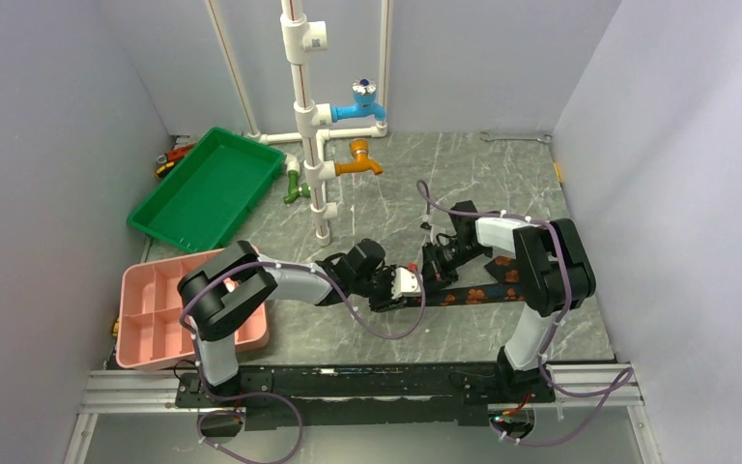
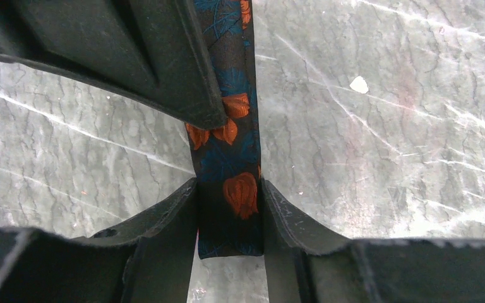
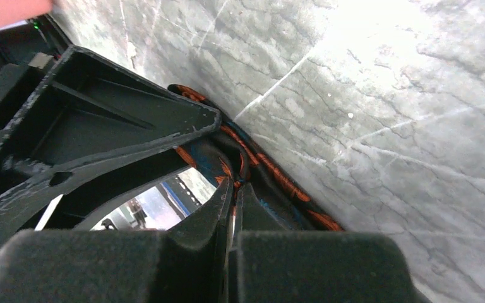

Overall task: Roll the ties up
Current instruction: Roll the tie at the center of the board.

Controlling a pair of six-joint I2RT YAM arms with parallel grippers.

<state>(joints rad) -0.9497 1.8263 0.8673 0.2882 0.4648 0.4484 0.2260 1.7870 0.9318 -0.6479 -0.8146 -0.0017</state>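
The tie [image 1: 488, 290], black with orange flowers and blue leaves, lies across the grey marble table in front of the arms. In the left wrist view the tie [image 2: 227, 158] runs up from its narrow square end. My left gripper [image 2: 228, 192] is partly open across its width, one finger at each edge. My right gripper [image 3: 233, 188] is shut on a raised fold of the tie [image 3: 278, 180], with bunched fabric just past the tips. From above, the left gripper [image 1: 408, 287] and right gripper [image 1: 437, 268] meet at the tie's left end.
A green tray [image 1: 208, 188] stands at the back left and a pink compartment box [image 1: 159, 314] at the near left. A white pipe stand [image 1: 314, 145] with blue and orange taps rises at the back centre. A wrench [image 1: 517, 138] lies at the back right.
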